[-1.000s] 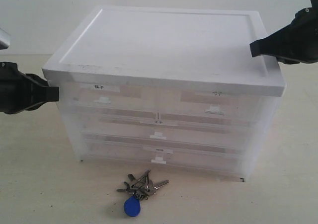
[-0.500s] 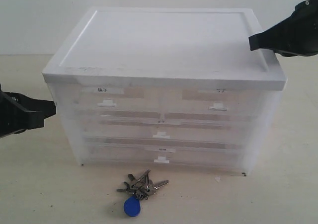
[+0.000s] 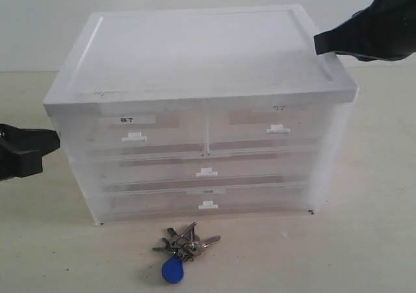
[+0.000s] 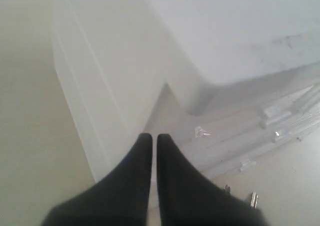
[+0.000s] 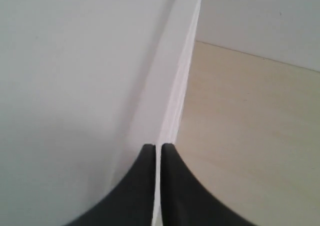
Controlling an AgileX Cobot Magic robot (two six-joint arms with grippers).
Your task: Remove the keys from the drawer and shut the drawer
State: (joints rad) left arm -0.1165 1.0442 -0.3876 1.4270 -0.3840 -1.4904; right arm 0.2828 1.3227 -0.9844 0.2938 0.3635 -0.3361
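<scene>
A pale beige bench (image 3: 377,234) is running across the whole scene, matte and bare-looking, and a plain whitish wall (image 3: 39,20) is closing it off behind.

Your left claw (image 3: 54,141) is sitting low on the left with its black fingers (image 4: 142,145) clenched to a thin slit and gripping nothing. Its tip is pointing at the left side wall of the white translucent cabinet (image 3: 195,52), just beside it; you cannot tell whether it is touching.

The keys (image 3: 187,241) are lying on the bench to the right of that claw and lower in the exterior view, well apart from it and just in front of the cabinet's bottom drawer. They are showing as a loose silver bunch on a ring, with the blue teardrop fob (image 3: 172,271) pointing toward the camera.

The drawer (image 3: 273,121) is sitting below your right claw (image 3: 317,45) and slightly to its left. It is pushed in flush with its neighbour and is showing a small white tab handle (image 3: 277,129), with a faint label on a brownish tape strip.

Your right claw is hanging over the raised right rim of the cabinet's top, fingers clenched together and gripping nothing; contact with the rim is not clear.
</scene>
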